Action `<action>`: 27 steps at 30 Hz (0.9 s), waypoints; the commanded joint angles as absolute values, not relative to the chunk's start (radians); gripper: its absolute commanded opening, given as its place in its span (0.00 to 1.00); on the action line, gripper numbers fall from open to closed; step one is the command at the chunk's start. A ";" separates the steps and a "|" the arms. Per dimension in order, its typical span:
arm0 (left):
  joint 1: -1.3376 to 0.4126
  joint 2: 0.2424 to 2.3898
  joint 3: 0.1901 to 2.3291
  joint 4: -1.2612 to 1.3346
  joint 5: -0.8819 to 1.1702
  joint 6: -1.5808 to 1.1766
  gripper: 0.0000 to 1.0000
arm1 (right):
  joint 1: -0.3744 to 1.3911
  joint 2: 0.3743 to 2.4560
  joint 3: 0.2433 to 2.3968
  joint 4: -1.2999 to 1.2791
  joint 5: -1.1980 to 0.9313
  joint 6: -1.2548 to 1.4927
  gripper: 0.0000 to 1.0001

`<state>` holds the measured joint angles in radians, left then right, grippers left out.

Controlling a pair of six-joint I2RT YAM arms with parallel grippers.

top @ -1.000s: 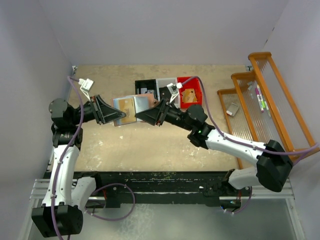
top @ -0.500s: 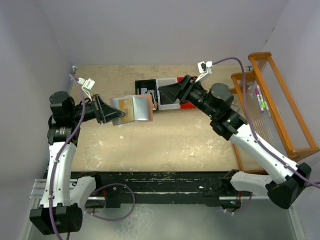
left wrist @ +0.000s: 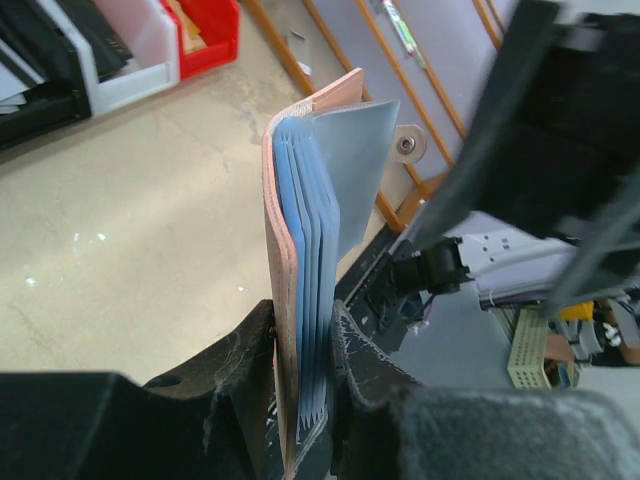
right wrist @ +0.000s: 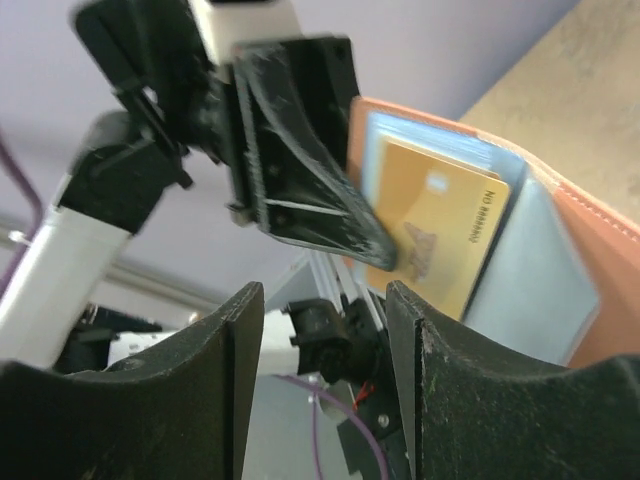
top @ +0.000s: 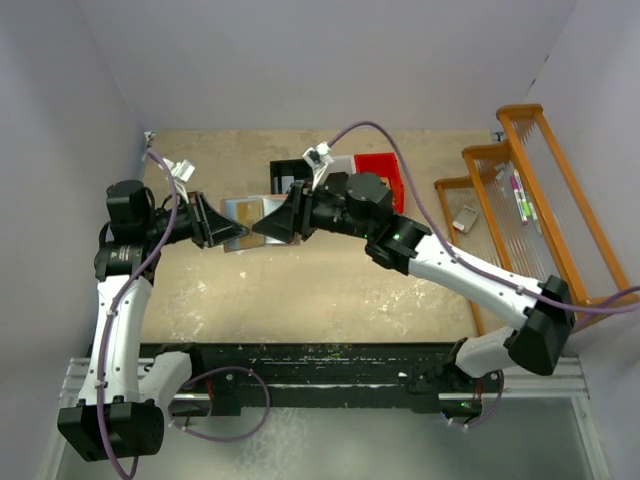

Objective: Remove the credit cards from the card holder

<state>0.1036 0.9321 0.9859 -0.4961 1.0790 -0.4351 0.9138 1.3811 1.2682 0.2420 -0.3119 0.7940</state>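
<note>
Top view: card holder [top: 250, 211] held aloft by left gripper [top: 233, 230]; right gripper [top: 262, 230] close beside it.
Left wrist: jaws clamped on holder's lower edge; could be levered loose by a sideways tug.
Right wrist: jaws spread wide, empty; gold card [right wrist: 440, 240] seated in slot; leather may be pinched with it.

Right gripper [right wrist: 322, 290] at bottom centre of frame: two black fingers [right wrist: 215, 380] spread wide, nothing between them. Beyond gap, card holder [right wrist: 592, 250] fills right half, opened toward camera; salmon outside, stitched edge, blue-grey pockets inside. Gold-tan credit card [right wrist: 445, 235] sits in pocket, tilted, small print along its right edge. Left gripper [right wrist: 362, 242], black, grips holder's left edge, upper centre. White arm link [right wrist: 60, 262] at left. Tan table [right wrist: 580, 60] in upper right corner.
</note>
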 commanded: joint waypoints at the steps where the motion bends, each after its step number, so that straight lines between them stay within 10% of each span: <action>1: 0.104 0.922 1.030 -0.405 1.248 -0.468 0.00 | 0.896 1.423 1.265 0.313 -0.495 0.830 0.54; 21: 0.103 0.879 0.948 -0.131 1.471 -0.715 0.04 | 0.825 1.448 1.244 0.434 -0.621 0.862 0.46; 27: 0.103 0.880 0.936 -0.133 1.460 -0.710 0.06 | 0.828 1.477 1.211 0.603 -0.679 0.958 0.24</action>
